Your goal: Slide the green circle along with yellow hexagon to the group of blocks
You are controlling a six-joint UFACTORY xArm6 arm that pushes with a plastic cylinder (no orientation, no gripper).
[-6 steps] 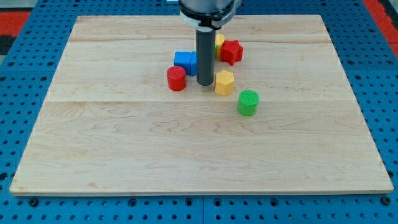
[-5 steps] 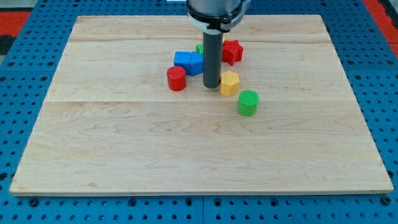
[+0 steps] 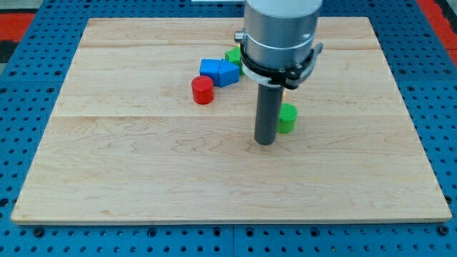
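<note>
The green circle (image 3: pixel 288 118) lies right of the board's middle. My tip (image 3: pixel 265 141) rests on the board just to its left and slightly toward the view's bottom, close to it. The yellow hexagon is hidden behind the arm's body. The group of blocks lies toward the view's top left of the tip: a red cylinder (image 3: pixel 203 90), two blue blocks (image 3: pixel 218 71) and a green block (image 3: pixel 233 57) partly hidden by the arm.
The wooden board (image 3: pixel 143 164) sits on a blue pegboard table (image 3: pixel 21 143). The arm's grey body (image 3: pixel 278 36) covers the blocks at the upper middle, including the red star seen earlier.
My tip has moved toward the view's bottom right, from beside the yellow hexagon to the left of the green circle. The arm now hides the yellow hexagon and the red star.
</note>
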